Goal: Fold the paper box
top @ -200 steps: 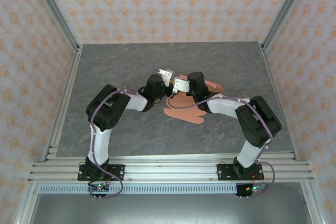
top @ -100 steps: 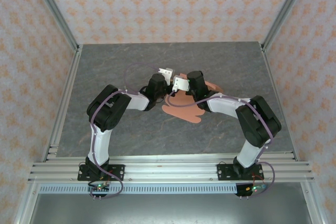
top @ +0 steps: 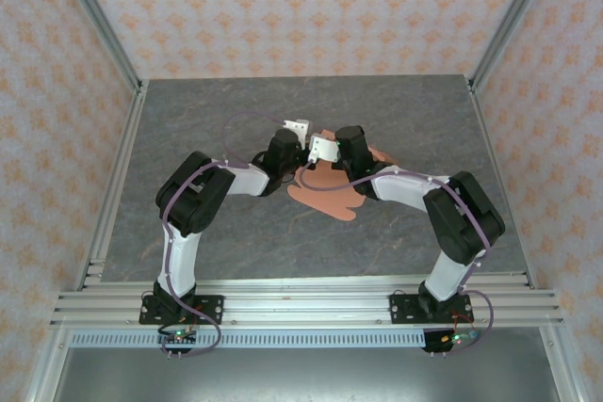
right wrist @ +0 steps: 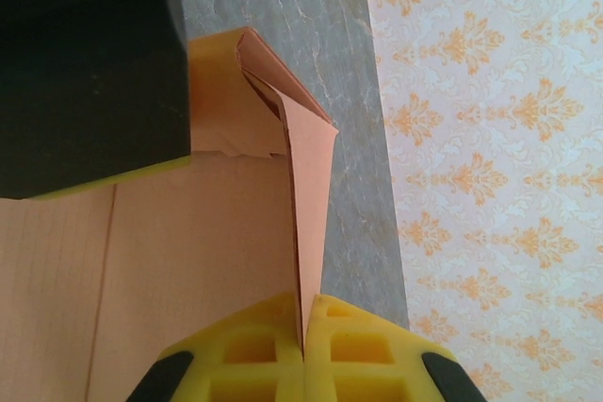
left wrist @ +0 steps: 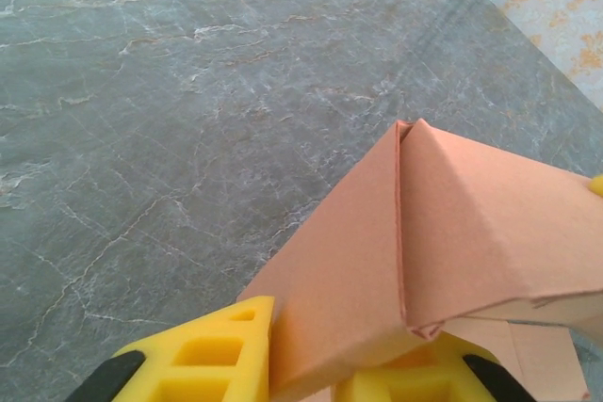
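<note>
While the paper box (right wrist: 188,261) lies partly flat left of its fingers, the right gripper (right wrist: 303,331) pinches one upright flap between them; the left gripper (left wrist: 306,364) clamps a folded corner standing between its fingers.

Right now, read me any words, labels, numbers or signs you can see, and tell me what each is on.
None readable.
The paper box is plain card, no print.
The yellow fingers carry no marks.
The wall shows ornaments, no letters.
The boards at the arm bases are too small to read.
</note>
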You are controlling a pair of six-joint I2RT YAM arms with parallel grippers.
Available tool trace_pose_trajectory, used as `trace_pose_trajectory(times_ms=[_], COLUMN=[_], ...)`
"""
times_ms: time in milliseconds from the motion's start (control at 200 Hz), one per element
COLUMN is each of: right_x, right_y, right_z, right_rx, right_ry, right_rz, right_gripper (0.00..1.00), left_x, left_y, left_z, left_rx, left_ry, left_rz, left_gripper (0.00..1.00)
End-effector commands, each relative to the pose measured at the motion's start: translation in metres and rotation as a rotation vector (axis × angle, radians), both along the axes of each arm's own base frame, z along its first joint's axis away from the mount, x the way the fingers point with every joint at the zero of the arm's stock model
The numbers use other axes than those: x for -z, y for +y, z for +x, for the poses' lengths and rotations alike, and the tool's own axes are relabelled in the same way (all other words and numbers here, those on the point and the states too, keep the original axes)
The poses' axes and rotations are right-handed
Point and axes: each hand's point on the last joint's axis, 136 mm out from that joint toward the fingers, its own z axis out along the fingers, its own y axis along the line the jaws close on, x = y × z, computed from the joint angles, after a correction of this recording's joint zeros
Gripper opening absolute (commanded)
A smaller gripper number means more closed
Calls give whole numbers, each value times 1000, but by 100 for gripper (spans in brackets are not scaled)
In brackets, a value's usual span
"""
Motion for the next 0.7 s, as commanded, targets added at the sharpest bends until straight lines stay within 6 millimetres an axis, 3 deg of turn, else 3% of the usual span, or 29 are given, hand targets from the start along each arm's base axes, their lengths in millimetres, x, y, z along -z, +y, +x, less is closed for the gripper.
trace_pose_trajectory(times_ms=[0, 450, 691], right_x=[35, 31, 30], right_y=[27, 36, 39], right_z=[-38, -41, -42], right_rx=[-148, -159, -155], right_ry=[175, 184, 186], right_rz=[-1, 27, 41], right_gripper=[0, 0, 0], left_x=[-15, -3, -8], left_y=[53, 82, 86], left_z=[45, 44, 43], left_rx=[-292, -468, -518], left_ry=[-40, 39, 61], left_rz=[-18, 26, -40], left_gripper=[18, 11, 9])
